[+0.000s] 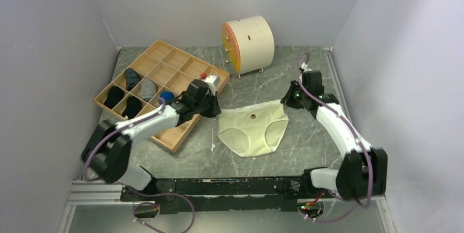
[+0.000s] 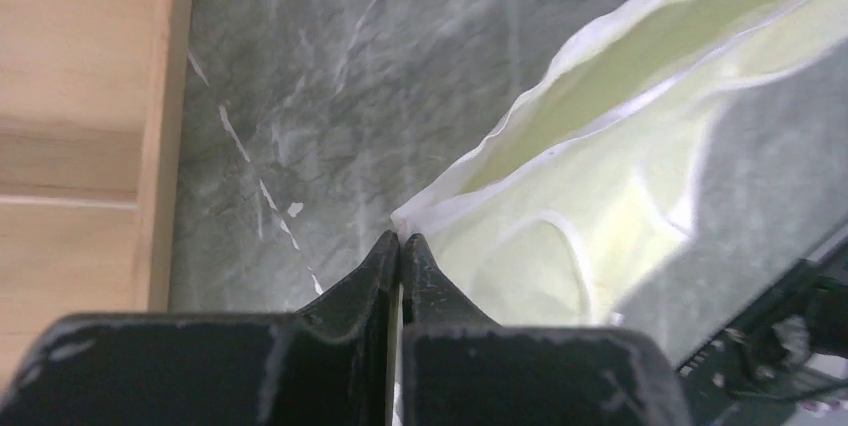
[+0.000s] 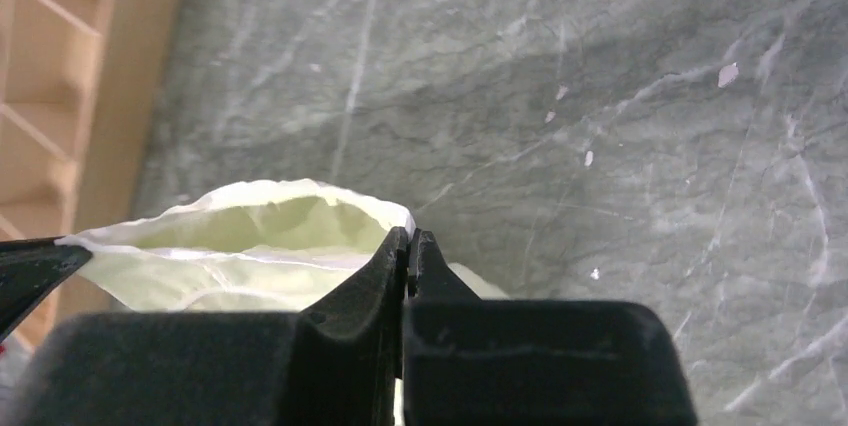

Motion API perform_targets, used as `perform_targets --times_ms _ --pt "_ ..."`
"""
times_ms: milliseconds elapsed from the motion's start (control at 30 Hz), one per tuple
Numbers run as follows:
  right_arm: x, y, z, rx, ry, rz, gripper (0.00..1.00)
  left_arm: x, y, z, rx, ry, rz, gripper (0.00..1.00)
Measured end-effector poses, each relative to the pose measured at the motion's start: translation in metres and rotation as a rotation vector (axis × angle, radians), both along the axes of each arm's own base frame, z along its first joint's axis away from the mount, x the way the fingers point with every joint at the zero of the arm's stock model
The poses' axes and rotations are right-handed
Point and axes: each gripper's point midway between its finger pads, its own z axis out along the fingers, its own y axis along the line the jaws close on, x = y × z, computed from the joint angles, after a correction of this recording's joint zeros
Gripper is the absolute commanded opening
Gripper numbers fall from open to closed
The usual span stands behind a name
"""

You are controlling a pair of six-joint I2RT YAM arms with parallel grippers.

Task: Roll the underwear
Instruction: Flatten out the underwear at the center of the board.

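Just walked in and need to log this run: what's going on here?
Both arms are working on the pale yellow underwear held up by its waistband above the marble table. The left gripper is pinched shut on one waistband corner, beside the wooden tray, and the right gripper is shut on the opposite corner. The garment hangs stretched out between them; no roll has been started yet.

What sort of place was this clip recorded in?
Probably a lab test cell: plain white walls box in a marble-patterned table, a left arm and right arm are bolted at its near edge, with underwear and a wooden compartment tray as props.
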Motion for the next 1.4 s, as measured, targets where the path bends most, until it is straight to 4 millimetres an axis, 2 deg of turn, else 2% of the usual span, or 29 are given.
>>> perform_targets --times_ms 133,267,400,500,600,700,767,833,933,967,1033,1133,1233,1333,1400 --pt "-0.027 0.003 0.038 0.069 -0.119 -0.009 0.0 -0.014 0.005 0.065 -0.102 -0.133 -0.011 0.05" --pt "-0.062 0.011 0.074 0.155 -0.225 0.015 0.0 -0.044 0.001 0.107 -0.16 -0.211 -0.062 0.05" --pt "-0.1 0.018 0.114 0.227 -0.346 0.061 0.0 -0.096 -0.009 0.13 -0.187 -0.228 -0.154 0.05" --pt "-0.125 0.02 0.134 0.255 -0.394 0.088 0.0 -0.126 -0.005 0.142 -0.205 -0.226 -0.19 0.05" --pt "-0.146 0.021 0.152 0.274 -0.425 0.103 0.0 -0.141 0.007 0.152 -0.219 -0.224 -0.179 0.05" --pt "-0.153 0.019 0.154 0.281 -0.41 0.086 0.0 -0.143 0.016 0.155 -0.208 -0.211 -0.143 0.05" --pt "-0.151 0.017 0.146 0.275 -0.367 0.059 0.0 -0.139 0.016 0.148 -0.182 -0.196 -0.123 0.05" --pt "-0.139 0.015 0.129 0.26 -0.29 0.023 0.0 -0.131 0.012 0.134 -0.133 -0.172 -0.104 0.05" --pt "-0.11 0.01 0.086 0.216 -0.126 -0.04 0.0 -0.11 0.0 0.103 -0.021 -0.127 -0.065 0.05" --pt "-0.097 0.008 0.061 0.19 -0.04 -0.072 0.0 -0.1 -0.004 0.089 0.019 -0.105 -0.049 0.05" --pt "-0.082 0.004 0.029 0.156 0.056 -0.107 0.0 -0.077 -0.007 0.064 0.075 -0.069 -0.011 0.05" --pt "-0.059 -0.003 -0.02 0.1 0.154 -0.156 0.0 -0.028 0.005 0.02 0.143 -0.008 0.082 0.05" --pt "-0.036 -0.007 -0.047 0.082 0.189 -0.174 0.0 0.01 0.012 -0.007 0.189 0.027 0.124 0.05" --pt "-0.01 -0.01 -0.069 0.069 0.198 -0.183 0.0 0.044 0.002 -0.025 0.203 0.034 0.113 0.05" --pt "0.006 -0.013 -0.079 0.064 0.198 -0.188 0.0 0.056 -0.004 -0.032 0.203 0.032 0.095 0.05"
